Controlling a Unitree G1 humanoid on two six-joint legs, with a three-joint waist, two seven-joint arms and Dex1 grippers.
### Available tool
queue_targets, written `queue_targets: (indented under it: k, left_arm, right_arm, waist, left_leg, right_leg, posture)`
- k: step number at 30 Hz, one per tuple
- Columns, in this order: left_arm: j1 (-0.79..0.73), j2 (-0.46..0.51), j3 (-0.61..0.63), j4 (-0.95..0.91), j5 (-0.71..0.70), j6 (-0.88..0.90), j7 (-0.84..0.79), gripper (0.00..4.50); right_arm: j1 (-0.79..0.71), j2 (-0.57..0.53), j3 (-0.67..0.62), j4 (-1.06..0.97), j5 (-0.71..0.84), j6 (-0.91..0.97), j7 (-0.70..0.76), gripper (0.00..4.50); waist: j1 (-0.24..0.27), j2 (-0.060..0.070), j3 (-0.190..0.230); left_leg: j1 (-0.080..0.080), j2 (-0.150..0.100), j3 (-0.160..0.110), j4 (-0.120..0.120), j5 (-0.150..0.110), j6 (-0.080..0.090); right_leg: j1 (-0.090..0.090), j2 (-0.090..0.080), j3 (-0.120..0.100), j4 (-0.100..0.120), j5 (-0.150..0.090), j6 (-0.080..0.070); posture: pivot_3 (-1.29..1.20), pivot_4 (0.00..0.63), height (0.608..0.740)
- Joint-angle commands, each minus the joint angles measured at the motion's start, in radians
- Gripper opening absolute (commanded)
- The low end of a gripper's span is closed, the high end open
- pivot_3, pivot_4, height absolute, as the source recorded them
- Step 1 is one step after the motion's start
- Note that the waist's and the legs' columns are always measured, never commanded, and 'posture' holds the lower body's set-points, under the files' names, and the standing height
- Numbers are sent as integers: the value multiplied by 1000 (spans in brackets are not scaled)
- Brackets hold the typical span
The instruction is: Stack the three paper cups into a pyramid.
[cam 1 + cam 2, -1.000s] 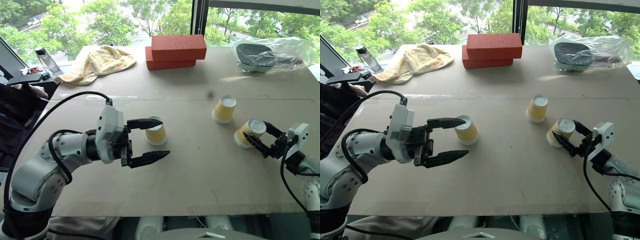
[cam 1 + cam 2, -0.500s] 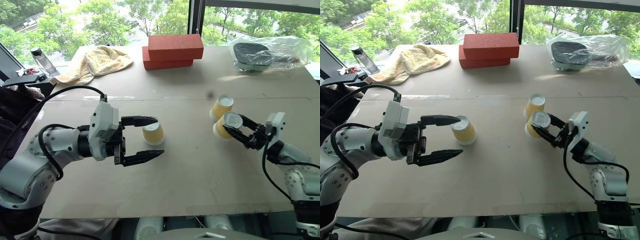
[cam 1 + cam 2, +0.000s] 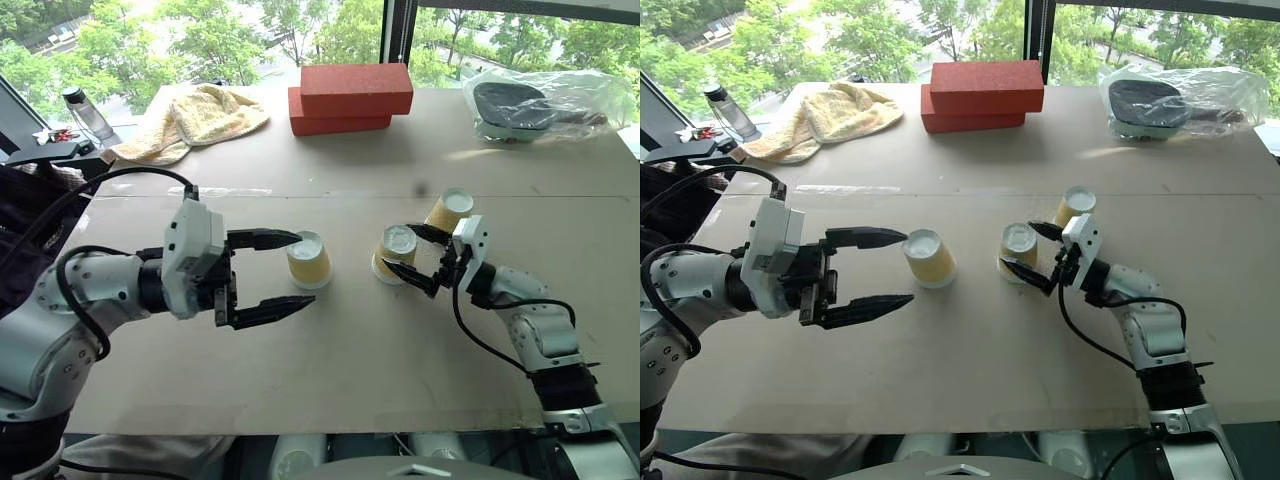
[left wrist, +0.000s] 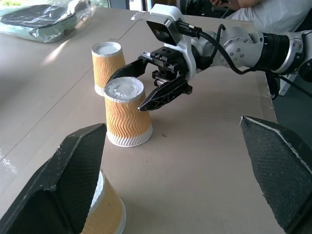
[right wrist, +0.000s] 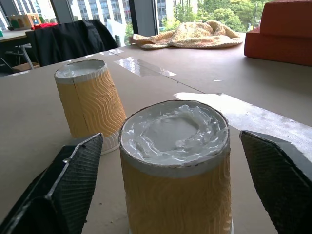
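Note:
Three yellow-orange paper cups stand upside down on the brown table [image 3: 330, 370]. The left cup [image 3: 308, 260] is close to the upper finger of my left gripper [image 3: 305, 268], which is open and holds nothing. The middle cup [image 3: 395, 253] stands upside down between the spread fingers of my right gripper [image 3: 412, 257], with a gap on each side in the right wrist view [image 5: 175, 195]. The right cup [image 3: 449, 212] stands just behind that gripper. In the left wrist view the middle cup [image 4: 127, 114] and right cup [image 4: 108, 66] stand close together.
Two stacked red bricks [image 3: 352, 97] lie at the back centre. A yellow towel [image 3: 195, 122] is at the back left and a plastic bag with a dark object [image 3: 530, 105] at the back right. A bottle [image 3: 82, 115] stands off the left edge.
My right gripper carried a cup leftwards across the table, set it down between the other two and opened its jaws. The left gripper stayed open but drew back a little to the left.

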Motion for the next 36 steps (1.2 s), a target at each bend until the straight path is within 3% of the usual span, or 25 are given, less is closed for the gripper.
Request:
queue_targets:
  k: [1, 4, 7, 11, 20, 31, 34, 36]
  left_arm:
    - [-14, 10, 27, -28, -16, 2, 8, 4500]
    - [-32, 6, 27, -29, -28, 7, 14, 4500]
    - [-76, -11, 11, -18, -32, 2, 35, 4500]
    - [-122, -27, -8, -1, -46, 29, 57, 4500]
    - [-216, -50, -20, 28, -92, 111, 153, 4500]
    - [-253, -44, -12, 61, -184, 228, 214, 4500]
    - [-243, -38, -10, 63, -178, 234, 211, 4500]
    - [-235, -34, -10, 61, -171, 234, 208, 4500]
  right_arm:
    - [-29, -23, -52, -96, 39, -6, -2, 4489]
    - [-40, -50, -111, -135, 65, -12, -14, 4489]
    - [-97, -55, -187, -46, 17, -62, -108, 4489]
    - [-125, -54, -179, 86, -74, -126, -154, 4489]
    - [-172, 10, -191, 273, -110, -142, -239, 4489]
    - [-169, 16, -190, 305, -103, -156, -227, 4489]
    - [-165, 19, -188, 300, -94, -146, -219, 3800]
    - [-159, 18, -181, 296, -96, -155, -205, 2982]
  waist:
    - [0, 0, 0]
    - [0, 0, 0]
    - [0, 0, 0]
    - [0, -1, 0]
    - [-5, 0, 0]
    - [-3, 0, 0]
    - [-4, 0, 0]
    - [-4, 0, 0]
  left_leg:
    - [0, 0, 0, 0, 0, 0]
    - [0, 0, 0, 0, 0, 0]
    - [0, 0, 0, 0, 0, 0]
    - [1, -1, 0, 0, 1, -1]
    - [0, 0, 1, 0, 1, -2]
    - [0, 0, 0, 0, 2, -3]
    - [0, 0, 0, 0, 2, -3]
    - [0, 0, 0, 0, 2, -3]
  right_leg:
    - [0, 0, 0, 0, 0, 0]
    - [0, 0, 0, 0, 0, 0]
    - [0, 0, 0, 0, 0, 0]
    - [0, 0, 0, 0, 0, 0]
    - [0, 1, 1, 1, 0, 0]
    - [0, 1, 1, 1, 0, 0]
    - [0, 1, 1, 1, 0, 0]
    - [0, 1, 1, 1, 0, 0]
  posture:
    - [0, 150, 730]
    - [0, 150, 730]
    - [0, 150, 730]
    - [0, 150, 730]
    - [0, 150, 730]
    - [0, 150, 730]
    - [0, 150, 730]
    - [0, 150, 730]
